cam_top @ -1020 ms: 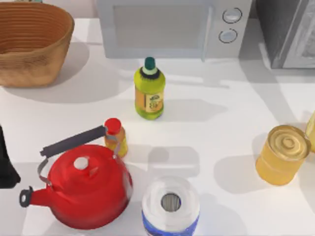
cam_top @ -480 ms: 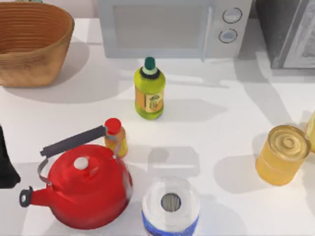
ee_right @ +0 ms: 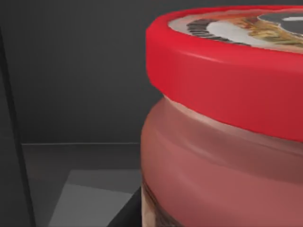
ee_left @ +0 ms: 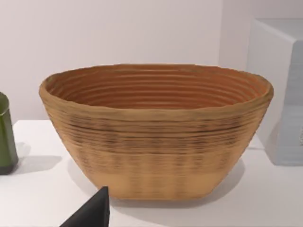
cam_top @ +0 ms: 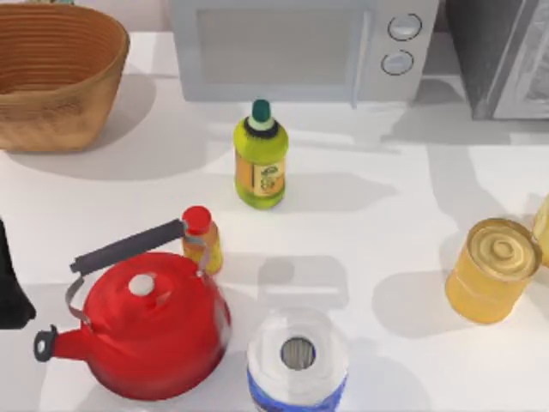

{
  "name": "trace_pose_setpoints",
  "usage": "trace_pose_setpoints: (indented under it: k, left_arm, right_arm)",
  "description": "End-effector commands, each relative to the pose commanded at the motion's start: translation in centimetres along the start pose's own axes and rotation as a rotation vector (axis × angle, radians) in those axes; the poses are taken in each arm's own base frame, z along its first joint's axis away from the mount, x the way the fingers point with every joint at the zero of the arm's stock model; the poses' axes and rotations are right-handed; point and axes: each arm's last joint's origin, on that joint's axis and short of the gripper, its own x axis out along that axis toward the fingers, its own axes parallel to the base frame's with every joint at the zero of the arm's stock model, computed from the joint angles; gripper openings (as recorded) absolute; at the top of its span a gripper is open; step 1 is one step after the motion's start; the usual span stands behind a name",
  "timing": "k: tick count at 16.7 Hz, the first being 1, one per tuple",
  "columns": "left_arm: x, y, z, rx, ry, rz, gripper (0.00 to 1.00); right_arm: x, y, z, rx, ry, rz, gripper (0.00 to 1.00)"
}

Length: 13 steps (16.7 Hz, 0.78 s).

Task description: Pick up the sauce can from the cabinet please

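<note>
Right end effector's wrist view: sauce can point(ee_right: 227, 123) close inside dark cabinet point(ee_right: 71, 71).

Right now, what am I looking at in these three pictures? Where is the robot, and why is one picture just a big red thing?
These come from three cameras on a robot with two arms. One camera hangs above a white table and looks down. On the table stand a red kettle, a little yellow bottle with a red cap, a green bottle, a golden can, a roll of paper towels, a woven basket and a microwave.

The other two cameras ride on the arms' wrists. The left wrist camera faces the basket; the dark tip low in that picture looks like part of the left arm's hand.

The right wrist camera is inside a dark cabinet, very close to the sauce can, so its red rim looks huge. I cannot see whether the hand grips it.
</note>
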Motion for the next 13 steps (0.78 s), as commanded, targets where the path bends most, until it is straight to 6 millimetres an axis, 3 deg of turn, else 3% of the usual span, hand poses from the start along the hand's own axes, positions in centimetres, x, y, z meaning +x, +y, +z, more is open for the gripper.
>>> trace_pose_setpoints:
  k: [5, 8, 11, 13]
  left_arm:
    - [0.0, 0.0, 0.0, 0.0, 0.0, 0.0, 1.0]
    - [0.0, 0.0, 0.0, 0.0, 0.0, 0.0, 1.0]
    - [0.0, 0.0, 0.0, 0.0, 0.0, 0.0, 1.0]
    - [0.0, 0.0, 0.0, 0.0, 0.0, 0.0, 1.0]
  right_arm:
    - [-0.1, -0.2, 0.0, 0.006, -0.005, 0.002, 0.0]
    - [-0.8, -1.4, -0.7, 0.019, -0.014, 0.034, 0.0]
    - [-1.7, -3.0, -2.8, 0.024, -0.012, 0.078, 0.0]
    - [-2.3, -4.1, -5.4, 0.02, 0.004, 0.105, 0.0]
